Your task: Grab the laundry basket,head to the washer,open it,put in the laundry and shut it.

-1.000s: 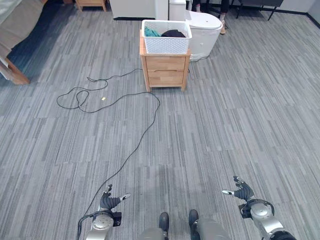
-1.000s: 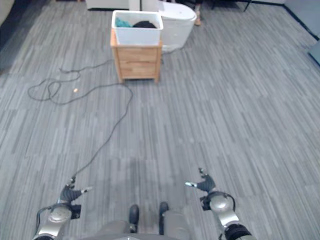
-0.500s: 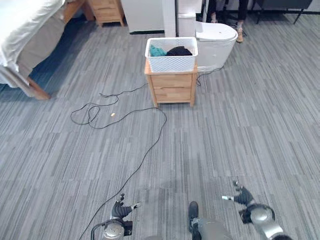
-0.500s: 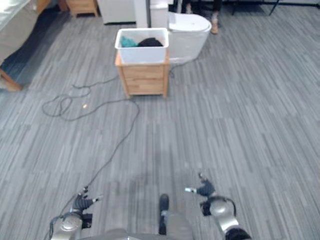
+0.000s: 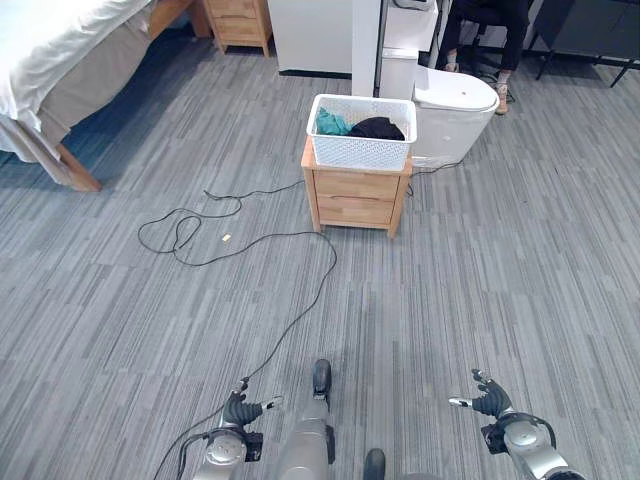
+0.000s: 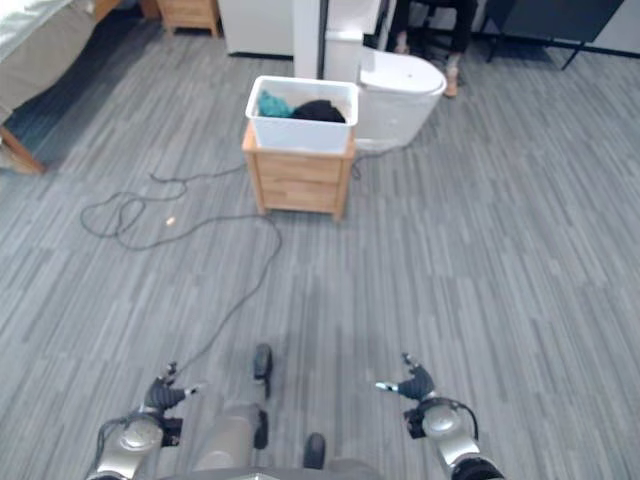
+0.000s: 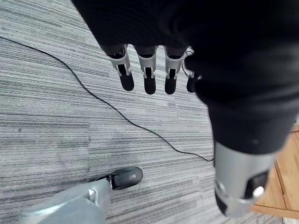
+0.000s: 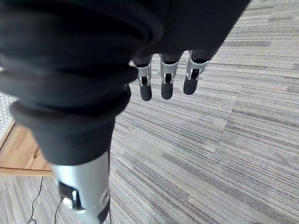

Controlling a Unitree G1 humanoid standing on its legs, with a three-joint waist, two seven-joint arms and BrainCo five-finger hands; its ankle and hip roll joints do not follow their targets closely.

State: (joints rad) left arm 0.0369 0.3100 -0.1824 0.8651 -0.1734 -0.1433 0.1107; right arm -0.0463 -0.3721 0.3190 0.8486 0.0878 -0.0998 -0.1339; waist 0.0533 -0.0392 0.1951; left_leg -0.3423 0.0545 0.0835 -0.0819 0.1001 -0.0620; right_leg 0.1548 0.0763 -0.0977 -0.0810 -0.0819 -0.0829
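A white lattice laundry basket [image 5: 360,146] sits on a small wooden two-drawer cabinet [image 5: 356,200] far ahead, with teal cloth [image 5: 331,123] and dark cloth [image 5: 379,128] inside. Behind it stands a white rounded toilet [image 5: 455,106]. My left hand [image 5: 239,410] hangs low at the lower left, fingers straight and holding nothing. My right hand [image 5: 489,402] hangs at the lower right, likewise open and holding nothing. Both hands are far from the basket, over grey carpet.
A bed [image 5: 60,70] with pale bedding stands at the far left. A white cabinet [image 5: 320,30] and a wooden nightstand [image 5: 240,20] line the back wall. A person's legs [image 5: 480,25] show behind the toilet. Grey carpet [image 5: 480,270] lies between me and the basket.
The camera has tilted up and shifted: the basket and cabinet sit lower and further right in the picture, and more of the back of the room shows. Both hands remain low and open.
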